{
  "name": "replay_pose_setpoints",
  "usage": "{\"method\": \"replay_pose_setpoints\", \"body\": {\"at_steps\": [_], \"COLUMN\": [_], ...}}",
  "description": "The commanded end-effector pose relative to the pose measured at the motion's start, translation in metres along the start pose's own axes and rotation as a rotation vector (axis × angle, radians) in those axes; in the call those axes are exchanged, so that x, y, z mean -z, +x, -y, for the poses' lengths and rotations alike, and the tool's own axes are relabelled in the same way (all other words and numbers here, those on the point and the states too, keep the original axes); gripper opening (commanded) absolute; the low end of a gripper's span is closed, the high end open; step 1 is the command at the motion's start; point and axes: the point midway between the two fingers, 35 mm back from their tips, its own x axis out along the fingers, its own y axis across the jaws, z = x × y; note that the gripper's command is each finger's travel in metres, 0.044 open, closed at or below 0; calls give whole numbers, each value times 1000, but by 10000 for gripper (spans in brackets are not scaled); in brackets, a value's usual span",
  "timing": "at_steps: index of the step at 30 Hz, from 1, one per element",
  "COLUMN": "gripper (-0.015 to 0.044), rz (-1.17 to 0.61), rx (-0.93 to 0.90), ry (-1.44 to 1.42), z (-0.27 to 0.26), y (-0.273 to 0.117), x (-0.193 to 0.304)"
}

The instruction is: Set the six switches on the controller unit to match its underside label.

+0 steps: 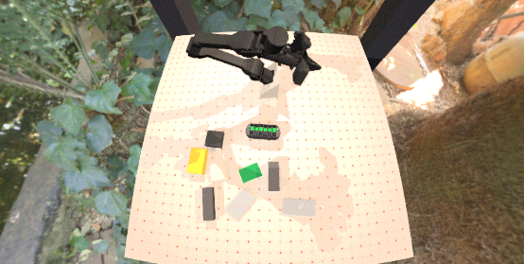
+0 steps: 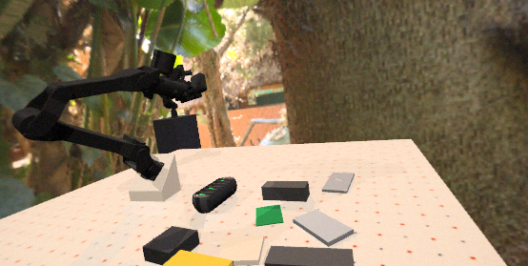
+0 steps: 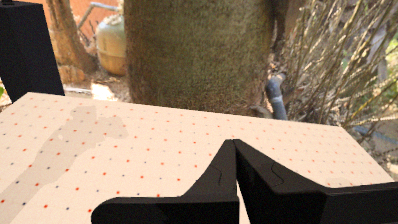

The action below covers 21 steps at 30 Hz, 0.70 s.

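The dark controller unit (image 1: 263,132) (image 2: 214,195) sits on the bench in front of the arm's base, its top with a row of rocker switches facing up. Green shows on the switches, but which ends are pressed down is too small to tell. The underside label is hidden. My gripper (image 1: 319,67) (image 3: 231,146) is shut and empty, its fingertips meeting in the wrist view. It is raised high above the bench near the arm's base, well away from the unit. The unit is not in the wrist view.
A black block (image 1: 215,139) (image 2: 171,244) and a yellow block (image 1: 197,161) lie left of the unit in the top view. A green plate (image 1: 250,172) (image 2: 269,215), dark bars (image 1: 273,176) (image 1: 208,203) and grey plates (image 1: 241,204) (image 1: 299,206) lie beyond it. Dark posts (image 1: 165,2) (image 1: 399,13) stand behind the bench.
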Motion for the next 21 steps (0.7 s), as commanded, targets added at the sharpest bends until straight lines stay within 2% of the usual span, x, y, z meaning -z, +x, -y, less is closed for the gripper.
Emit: {"method": "replay_pose_setpoints", "body": {"at_steps": [1,9,16,18,21], "gripper": [0,0,0,0,0], "rz": [-245,-760,-1216,-1292,-1301], "rx": [132,219,96,54,48], "ry": [3,-2,-19,-23,-24], "z": [34,59,39,32,31], "y": [-6,-51,-116,-129,-131], "x": [68,194,279,291,292]}}
